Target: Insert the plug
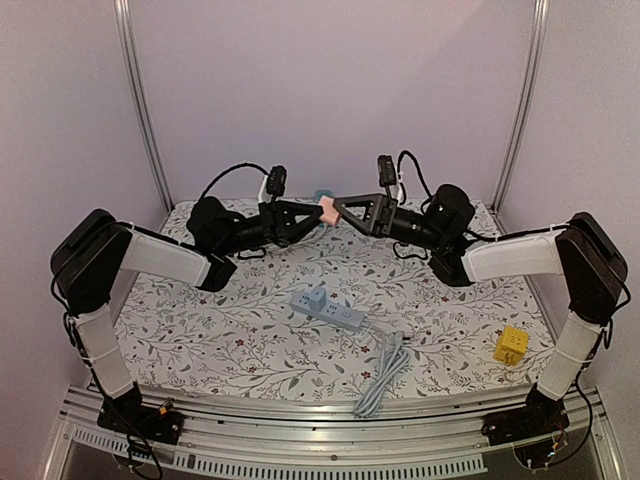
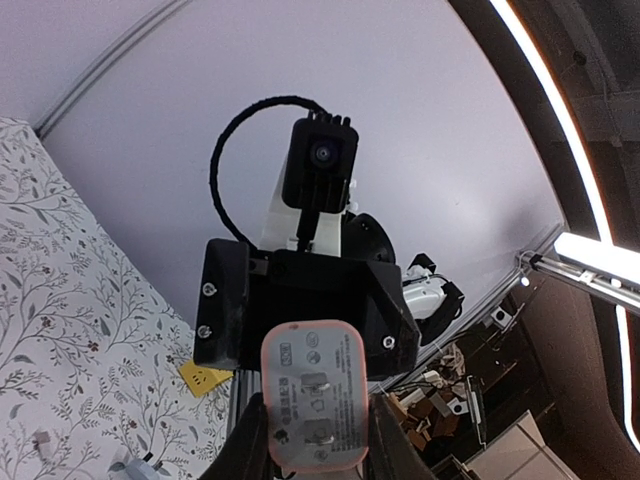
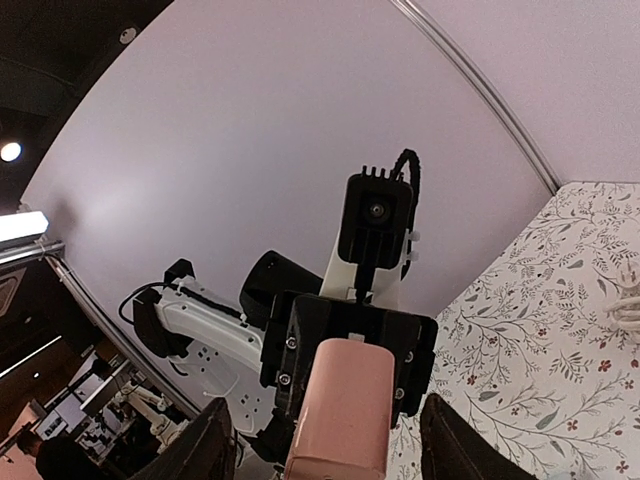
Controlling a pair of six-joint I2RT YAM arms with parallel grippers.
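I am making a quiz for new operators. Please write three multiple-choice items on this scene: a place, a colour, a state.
1. Where is the yellow block? A. on the table, near the right arm's base. B. at the far left corner. C. held in the air.
2. What colour is the plug? A. green. B. pink. C. black.
3. How is the left gripper? A. open and empty. B. shut on the plug. C. resting on the table.
Key: 1 A, it lies by that arm in the top view; 2 B, its casing is pink; 3 B, its fingers press the plug's sides.
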